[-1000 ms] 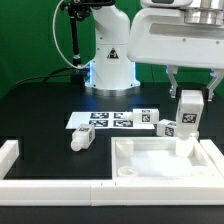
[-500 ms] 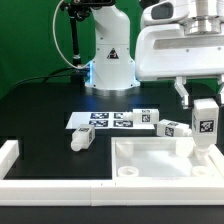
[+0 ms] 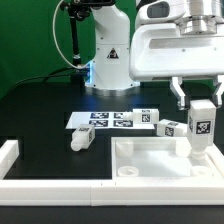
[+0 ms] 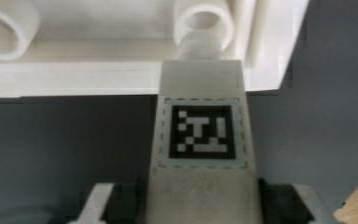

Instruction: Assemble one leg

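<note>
My gripper [image 3: 200, 100] is shut on a white leg [image 3: 202, 125] and holds it upright over the near right part of the big white square panel [image 3: 150, 160]. The leg's tag faces the camera. Its narrow lower end is at or just above the panel's near right corner; I cannot tell if it touches. In the wrist view the held leg [image 4: 204, 120] runs from between my fingers [image 4: 105, 195] toward a corner hole [image 4: 206, 20] of the panel [image 4: 87, 70]. Another leg [image 3: 81, 138] lies on the table left of the panel. Two more legs [image 3: 166, 126] lie behind the panel.
The marker board [image 3: 105, 120] lies flat behind the panel. A white L-shaped fence [image 3: 40, 185] runs along the front and left edge of the table. The arm's white base [image 3: 110, 50] stands at the back.
The gripper and the held leg moved toward the exterior view's right, from over the panel's back edge to its near right corner.
</note>
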`<state>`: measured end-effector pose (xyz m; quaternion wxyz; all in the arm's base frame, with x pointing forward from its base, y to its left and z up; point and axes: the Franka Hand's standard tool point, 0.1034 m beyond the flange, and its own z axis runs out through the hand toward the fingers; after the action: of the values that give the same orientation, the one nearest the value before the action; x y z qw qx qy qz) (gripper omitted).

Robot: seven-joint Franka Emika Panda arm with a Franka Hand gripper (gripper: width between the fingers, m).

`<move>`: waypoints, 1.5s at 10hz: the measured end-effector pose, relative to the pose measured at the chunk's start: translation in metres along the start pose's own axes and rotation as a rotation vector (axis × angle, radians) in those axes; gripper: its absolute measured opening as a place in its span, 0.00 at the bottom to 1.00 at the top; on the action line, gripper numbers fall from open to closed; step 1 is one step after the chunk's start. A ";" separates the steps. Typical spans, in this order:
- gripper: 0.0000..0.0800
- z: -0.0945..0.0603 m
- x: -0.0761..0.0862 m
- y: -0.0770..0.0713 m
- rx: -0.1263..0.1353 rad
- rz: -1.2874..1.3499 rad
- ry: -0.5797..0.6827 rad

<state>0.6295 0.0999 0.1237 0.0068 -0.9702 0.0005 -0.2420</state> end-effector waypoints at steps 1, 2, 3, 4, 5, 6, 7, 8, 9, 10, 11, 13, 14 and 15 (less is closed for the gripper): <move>0.36 0.005 -0.005 0.000 -0.002 0.005 -0.009; 0.36 0.009 -0.009 0.001 -0.006 0.005 -0.017; 0.36 0.011 -0.010 0.001 -0.007 0.006 -0.020; 0.36 0.012 -0.010 0.000 -0.007 0.009 -0.021; 0.36 0.012 -0.010 0.000 -0.006 0.017 -0.021; 0.36 0.013 -0.009 -0.002 -0.005 0.018 -0.019; 0.36 0.014 -0.008 -0.003 -0.003 0.021 -0.014; 0.36 0.015 -0.007 -0.004 -0.002 0.029 -0.008; 0.36 0.016 -0.005 -0.004 -0.001 0.031 -0.001; 0.36 0.018 -0.004 -0.003 -0.002 0.032 0.008; 0.36 0.022 -0.008 -0.001 -0.005 0.028 0.003; 0.36 0.027 -0.014 -0.002 -0.007 0.023 -0.005; 0.36 0.029 -0.017 -0.005 -0.005 0.022 -0.008; 0.36 0.030 -0.019 -0.010 0.000 0.020 0.004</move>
<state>0.6267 0.1100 0.0889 0.0093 -0.9697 0.0101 -0.2438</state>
